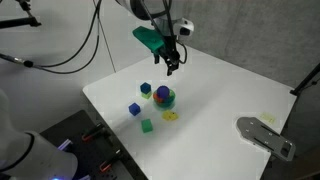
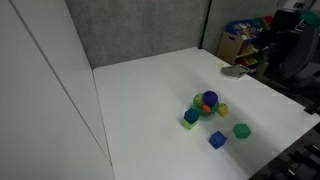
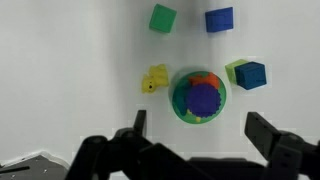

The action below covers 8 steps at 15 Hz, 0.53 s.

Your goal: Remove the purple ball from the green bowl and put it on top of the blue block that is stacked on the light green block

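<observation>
On the white desk, the green bowl holds the purple ball, nothing lifted yet; at its ten o'clock the light green block carries the blue block, top bare. The hand hovers, jaws spread, empty.

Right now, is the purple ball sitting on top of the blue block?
No, the purple ball sits inside the green bowl, with the blue block off to one side of the bowl.
</observation>
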{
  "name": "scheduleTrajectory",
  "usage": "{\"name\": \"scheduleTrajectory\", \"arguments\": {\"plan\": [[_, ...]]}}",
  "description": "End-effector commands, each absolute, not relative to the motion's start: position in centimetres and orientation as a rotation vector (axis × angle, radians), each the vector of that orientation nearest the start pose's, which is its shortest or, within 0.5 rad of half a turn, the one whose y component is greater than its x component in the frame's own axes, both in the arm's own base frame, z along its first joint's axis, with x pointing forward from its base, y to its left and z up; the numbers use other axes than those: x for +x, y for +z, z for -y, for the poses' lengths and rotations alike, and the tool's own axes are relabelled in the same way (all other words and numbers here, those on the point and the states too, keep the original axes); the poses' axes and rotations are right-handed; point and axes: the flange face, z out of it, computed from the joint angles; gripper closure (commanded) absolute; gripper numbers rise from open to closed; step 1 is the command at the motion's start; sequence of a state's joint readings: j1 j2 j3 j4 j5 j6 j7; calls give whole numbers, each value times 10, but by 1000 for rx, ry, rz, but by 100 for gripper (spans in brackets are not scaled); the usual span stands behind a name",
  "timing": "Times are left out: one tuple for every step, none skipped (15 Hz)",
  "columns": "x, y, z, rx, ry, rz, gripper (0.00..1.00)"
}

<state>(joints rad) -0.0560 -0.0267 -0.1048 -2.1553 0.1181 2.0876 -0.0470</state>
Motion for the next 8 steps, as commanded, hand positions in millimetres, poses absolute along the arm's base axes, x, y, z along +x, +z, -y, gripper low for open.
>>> {"name": "scheduleTrajectory", "arguments": {"plan": [[556,386,60,-3005,107,-196,0],[563,378,55,-3006,124,-182,0],[570,369,49,-3009,142,-161,0],[578,361,44,-3013,153,-150,0],[585,352,39,-3012,170,-127,0],[592,344,35,-3013,183,-107,0],[598,336,31,-3013,186,-89,0],[605,325,27,-3012,196,-70,0]]}}
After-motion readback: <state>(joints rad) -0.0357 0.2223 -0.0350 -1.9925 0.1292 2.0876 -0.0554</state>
